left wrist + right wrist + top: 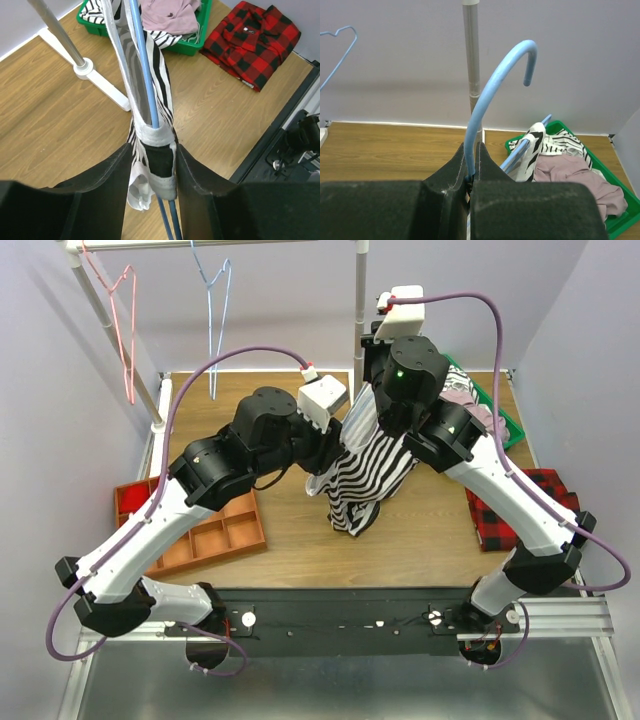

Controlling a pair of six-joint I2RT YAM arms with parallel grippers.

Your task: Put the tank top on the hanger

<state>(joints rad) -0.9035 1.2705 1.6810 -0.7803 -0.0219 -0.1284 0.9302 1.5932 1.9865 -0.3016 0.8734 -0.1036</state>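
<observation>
The black-and-white striped tank top hangs between my two grippers above the table, its lower part bunched on the wood. My right gripper is shut on the neck of the light-blue hanger, hook pointing up. One strap lies over a hanger arm. My left gripper is closing on a striped strap, with the blue wire running through the fabric between the fingers. In the top view the left gripper is at the garment's left edge, and the right gripper at its top.
A green bin at back right holds a pink garment and striped cloth. Red plaid cloth lies at right. A red divided tray sits at left. The rack pole stands behind; a second blue hanger and a pink-red hanger hang from it.
</observation>
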